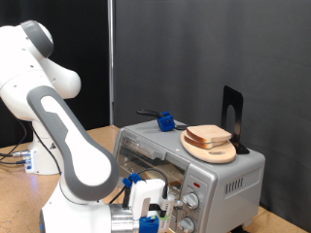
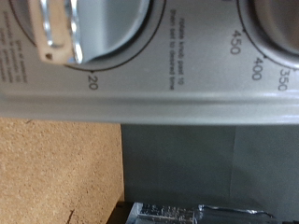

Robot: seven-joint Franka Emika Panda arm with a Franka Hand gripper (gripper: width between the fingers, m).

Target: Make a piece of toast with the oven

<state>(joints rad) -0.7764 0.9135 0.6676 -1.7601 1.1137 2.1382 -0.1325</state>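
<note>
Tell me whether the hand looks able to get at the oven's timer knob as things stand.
Probably yes. The hand sits right at the oven's front panel, and the wrist view shows the timer knob close ahead with nothing between them. The bread rests on top of the oven, out of the way.

One oven (image 1: 199,170), two bread slices (image 1: 209,136)
</note>
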